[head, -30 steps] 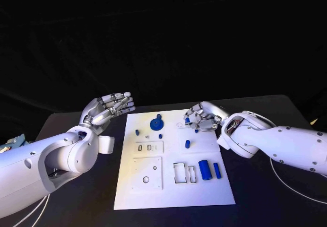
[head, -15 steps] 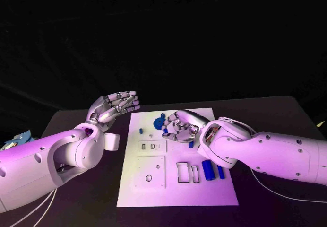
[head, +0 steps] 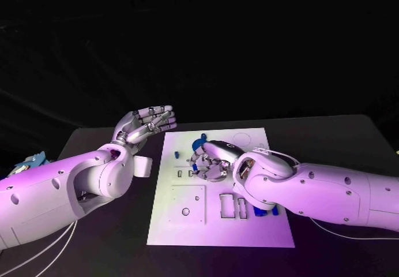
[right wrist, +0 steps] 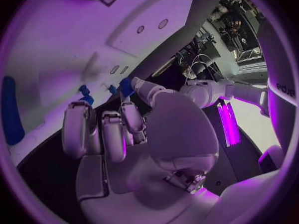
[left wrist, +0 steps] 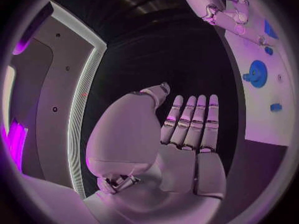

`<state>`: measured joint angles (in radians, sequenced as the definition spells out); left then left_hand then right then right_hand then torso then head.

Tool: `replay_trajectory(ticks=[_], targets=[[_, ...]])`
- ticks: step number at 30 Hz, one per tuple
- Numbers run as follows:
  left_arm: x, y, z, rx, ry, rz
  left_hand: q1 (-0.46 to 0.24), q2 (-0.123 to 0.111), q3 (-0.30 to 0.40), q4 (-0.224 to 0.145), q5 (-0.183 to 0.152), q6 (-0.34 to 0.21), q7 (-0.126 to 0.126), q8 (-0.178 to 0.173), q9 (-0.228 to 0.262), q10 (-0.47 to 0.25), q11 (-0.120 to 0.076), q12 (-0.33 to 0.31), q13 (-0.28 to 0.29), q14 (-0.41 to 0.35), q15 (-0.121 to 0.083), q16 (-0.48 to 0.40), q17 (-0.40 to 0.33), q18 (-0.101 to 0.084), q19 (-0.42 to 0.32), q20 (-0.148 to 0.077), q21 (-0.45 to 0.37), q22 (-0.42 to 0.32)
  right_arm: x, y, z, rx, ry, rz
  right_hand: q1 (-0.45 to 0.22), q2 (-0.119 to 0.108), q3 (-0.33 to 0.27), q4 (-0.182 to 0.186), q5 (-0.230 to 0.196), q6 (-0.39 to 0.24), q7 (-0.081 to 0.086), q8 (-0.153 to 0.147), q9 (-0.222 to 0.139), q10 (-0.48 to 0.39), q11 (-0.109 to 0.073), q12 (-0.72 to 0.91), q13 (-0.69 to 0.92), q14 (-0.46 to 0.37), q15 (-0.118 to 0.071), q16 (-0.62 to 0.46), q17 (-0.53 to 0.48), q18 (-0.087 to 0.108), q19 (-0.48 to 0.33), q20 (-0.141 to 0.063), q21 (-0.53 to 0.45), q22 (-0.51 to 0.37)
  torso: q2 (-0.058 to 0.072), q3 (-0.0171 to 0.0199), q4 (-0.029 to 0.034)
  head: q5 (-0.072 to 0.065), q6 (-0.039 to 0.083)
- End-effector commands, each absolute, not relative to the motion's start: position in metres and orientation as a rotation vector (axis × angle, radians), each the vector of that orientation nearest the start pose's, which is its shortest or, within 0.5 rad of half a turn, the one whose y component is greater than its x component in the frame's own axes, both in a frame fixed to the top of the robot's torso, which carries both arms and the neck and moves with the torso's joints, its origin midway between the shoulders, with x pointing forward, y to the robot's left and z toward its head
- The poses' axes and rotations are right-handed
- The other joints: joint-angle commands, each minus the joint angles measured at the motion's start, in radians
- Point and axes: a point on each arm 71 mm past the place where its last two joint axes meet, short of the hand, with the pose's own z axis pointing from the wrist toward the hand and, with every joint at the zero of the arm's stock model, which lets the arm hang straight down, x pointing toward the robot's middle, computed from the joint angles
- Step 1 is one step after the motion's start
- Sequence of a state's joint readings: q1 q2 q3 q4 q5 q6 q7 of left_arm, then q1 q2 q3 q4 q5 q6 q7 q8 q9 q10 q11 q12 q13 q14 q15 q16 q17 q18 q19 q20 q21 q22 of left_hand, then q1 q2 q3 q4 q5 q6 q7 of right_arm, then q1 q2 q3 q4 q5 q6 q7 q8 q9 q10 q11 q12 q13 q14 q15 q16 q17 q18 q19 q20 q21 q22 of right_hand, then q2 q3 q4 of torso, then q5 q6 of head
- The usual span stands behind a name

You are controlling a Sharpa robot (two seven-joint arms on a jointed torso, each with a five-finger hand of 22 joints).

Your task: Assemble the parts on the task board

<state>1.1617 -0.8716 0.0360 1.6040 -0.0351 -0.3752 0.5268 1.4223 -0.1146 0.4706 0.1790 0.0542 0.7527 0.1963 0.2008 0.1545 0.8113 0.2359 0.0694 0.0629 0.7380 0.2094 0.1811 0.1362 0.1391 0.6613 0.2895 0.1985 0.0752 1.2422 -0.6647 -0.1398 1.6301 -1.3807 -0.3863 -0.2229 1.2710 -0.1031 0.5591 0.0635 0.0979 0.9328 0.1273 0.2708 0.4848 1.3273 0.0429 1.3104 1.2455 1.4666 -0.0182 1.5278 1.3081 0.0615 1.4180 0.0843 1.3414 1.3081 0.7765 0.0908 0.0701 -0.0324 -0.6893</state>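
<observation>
Task board lies lengthwise away from the robot, right hand over it.

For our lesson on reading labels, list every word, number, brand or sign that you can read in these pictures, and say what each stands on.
White flat task board: no text, only cut-out outlines.
Blue toothed gear, one of the small blue parts: no markings.
Silver left hand and silver right hand: no readable text.
White panel at the rim of the right wrist view: a few dark letters, cut off by the edge, not readable.
</observation>
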Motion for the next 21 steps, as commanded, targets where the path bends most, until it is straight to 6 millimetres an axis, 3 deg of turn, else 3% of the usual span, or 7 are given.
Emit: replay_trajectory(ticks=[1, 9, 21], targets=[[0.478, 0.202, -0.151, -1.01, 1.24, -1.658, -0.007, -0.003, 0.003, -0.005, -0.002, 0.0, 0.075, -0.004, -0.001, -0.002, 0.0, -0.006, 0.0, -0.003, 0.003, -0.003, -0.001, 0.001, -0.003, 0.002, -0.003, -0.002, 0.447, -0.086, -0.191, -0.245, 1.698, 0.773, -0.007, -0.003, -0.002, 0.004, -0.006, 0.003, -0.009, 0.066, 0.055, -0.006, -0.004, -0.006, 0.0, 0.081, -0.01, 0.004, 0.155, 0.002, 0.003, -0.004, -0.004, 0.052, 0.0, 0.0004, 0.0013, 0.005, -0.005], [0.478, 0.203, -0.151, -1.011, 1.24, -1.657, -0.007, -0.003, 0.003, -0.005, -0.002, 0.0, 0.075, -0.004, -0.001, -0.002, 0.0, -0.006, 0.0, -0.003, 0.003, -0.003, -0.001, 0.001, -0.003, 0.002, -0.003, -0.002, 0.449, -0.08, -0.198, -0.276, 1.694, 0.745, -0.008, -0.005, -0.003, 0.003, -0.007, 0.002, -0.01, 0.067, 0.055, -0.005, -0.004, -0.005, 0.002, 0.081, -0.01, 0.005, 0.157, 0.002, 0.003, -0.004, -0.003, 0.053, 0.0, -0.0003, -0.0018, 0.01, -0.008], [0.477, 0.204, -0.151, -1.011, 1.24, -1.656, -0.008, -0.004, 0.004, -0.006, -0.002, 0.0, 0.074, -0.004, -0.001, -0.002, 0.0, -0.006, 0.0, -0.002, 0.003, -0.004, -0.001, 0.0, -0.003, 0.002, -0.004, -0.002, 0.452, -0.078, -0.208, -0.297, 1.711, 0.714, -0.01, -0.008, -0.003, 0.003, -0.007, 0.001, -0.01, 0.068, 0.056, -0.006, -0.004, -0.007, 0.0, 0.08, -0.011, 0.004, 0.155, 0.003, 0.001, -0.004, -0.006, 0.05, -0.001, -0.0012, 0.0002, 0.011, -0.015]])
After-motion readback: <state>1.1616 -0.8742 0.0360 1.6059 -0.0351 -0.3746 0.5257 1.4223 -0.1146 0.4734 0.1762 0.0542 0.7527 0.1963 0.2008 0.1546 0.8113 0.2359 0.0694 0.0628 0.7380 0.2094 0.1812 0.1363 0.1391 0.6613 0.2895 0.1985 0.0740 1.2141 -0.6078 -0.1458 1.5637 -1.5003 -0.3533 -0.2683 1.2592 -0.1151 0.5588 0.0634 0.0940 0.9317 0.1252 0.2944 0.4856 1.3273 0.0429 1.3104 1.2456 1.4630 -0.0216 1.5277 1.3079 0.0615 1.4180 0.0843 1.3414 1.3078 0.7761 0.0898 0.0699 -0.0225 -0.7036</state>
